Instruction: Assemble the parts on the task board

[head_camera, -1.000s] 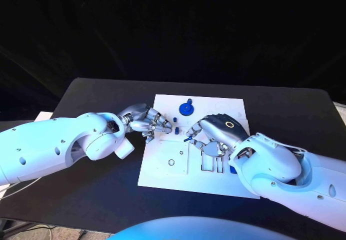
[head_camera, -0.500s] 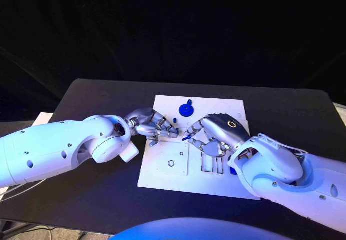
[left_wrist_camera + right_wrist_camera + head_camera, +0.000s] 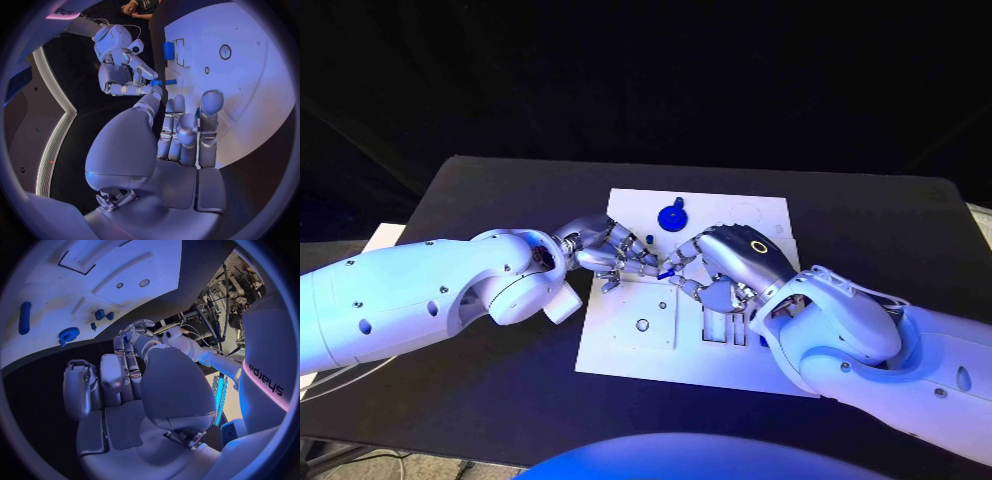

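The right hand (image 3: pixel 721 266) had edged left toward the left hand (image 3: pixel 606 248) at frame centre over the task board (image 3: pixel 635 345), pinching a small blue part (image 3: pixel 671 271); the left's grip, I cannot tell.

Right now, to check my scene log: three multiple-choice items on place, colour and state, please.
1. The round blue plastic gear lies: A on the white flat task board, at its far end; B off the board; C in a hand.
2. The table is: A white; B black; C grey.
3. The silver right hand: A lies flat, empty; B grips the gear; C pinches a small blue peg.
A: gear sits near the board's far edge. B: tabletop is black. C: peg sticks from its fingertips.
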